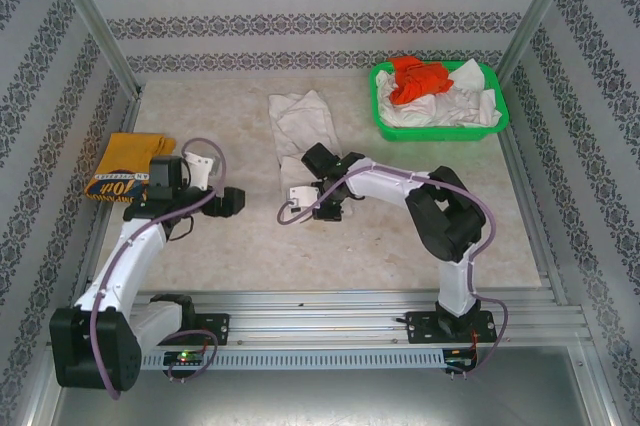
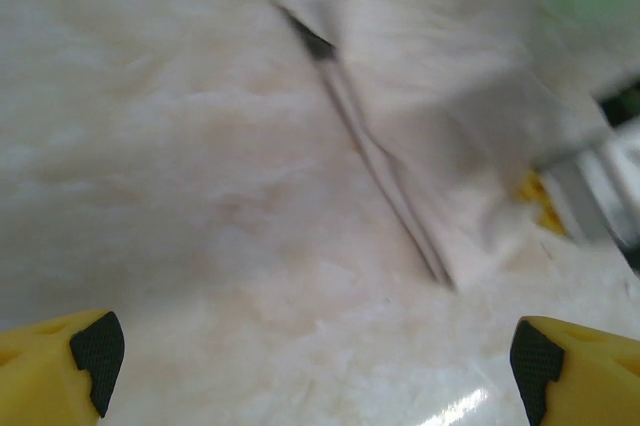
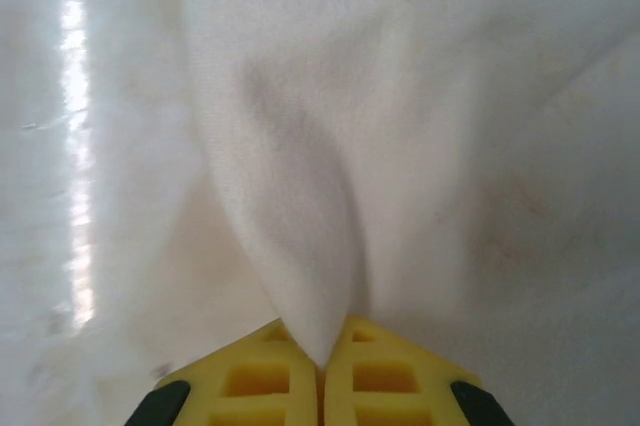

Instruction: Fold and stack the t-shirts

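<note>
The white shirt (image 1: 303, 128) lies rumpled in the middle of the bench (image 1: 230, 256), toward the far side. The right hand (image 3: 322, 364) is pinched shut on a fold at its near edge, and in the wrist view the cloth rises in a soft peak straight out of the closed yellow tips. The left hand (image 2: 313, 366) hangs wide open with nothing in it, well above bare bench just left of that shirt. A yellow shirt (image 1: 128, 161) with dark lettering sits at the far left, well apart and, as far as I can tell, already folded. In the green basket (image 1: 440, 133) at the far right an orange-red shirt (image 1: 415, 78) is heaped on pale ones. I'd say the second shirt is only now being taken up, so most of the job remains. Next, the right hand likely needs to lift or drag its fold so the cloth opens out. The left hand would then need an opposite edge to grip, so the two can pull the shirt flat before any fold. A thin pinch like this could slip if tugged hard.
</note>
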Controlling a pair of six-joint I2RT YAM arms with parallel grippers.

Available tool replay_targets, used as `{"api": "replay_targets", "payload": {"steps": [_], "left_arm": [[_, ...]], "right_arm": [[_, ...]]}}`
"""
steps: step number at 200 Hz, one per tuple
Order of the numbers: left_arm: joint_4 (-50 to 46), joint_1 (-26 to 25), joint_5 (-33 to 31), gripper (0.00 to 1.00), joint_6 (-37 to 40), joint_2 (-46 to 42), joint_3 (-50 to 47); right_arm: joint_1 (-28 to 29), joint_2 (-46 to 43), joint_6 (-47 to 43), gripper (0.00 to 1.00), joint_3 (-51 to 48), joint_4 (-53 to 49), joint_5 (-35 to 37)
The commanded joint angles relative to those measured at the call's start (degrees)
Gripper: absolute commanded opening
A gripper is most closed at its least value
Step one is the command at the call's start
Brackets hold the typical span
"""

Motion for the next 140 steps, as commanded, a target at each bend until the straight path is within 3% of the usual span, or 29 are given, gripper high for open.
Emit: {"api": "replay_targets", "payload": {"steps": [1,26,64,97,140], "left_arm": [[-5.5,-1.9,-8.7,1.00,-15.4,3.8,5.0],[-2.9,-5.3,-10.3,1.00,-23.3,9.0,7.0],[16.6,-7.9,-4.7,0.97,-37.3,17.1,4.1],[21.6,-10.9,-0.9,0.92,-36.0,28.0,10.1],[24.4,-13.8,-1.9,0.70,-37.3,40.6,19.4]], "right_arm": [[1.7,-5.4,2.3,0.00,-2.2,-4.5,-3.1],[3.0,-9.3,4.8,0.00,-4.7,-4.9,-3.2],[4.0,-14.7,6.8,0.00,-7.6,-6.9,-3.6],[4.1,-19.3,6.5,0.00,-8.2,-9.4,-4.3],[4.0,-22.0,5.8,0.00,-7.7,-9.5,-3.5]]}}
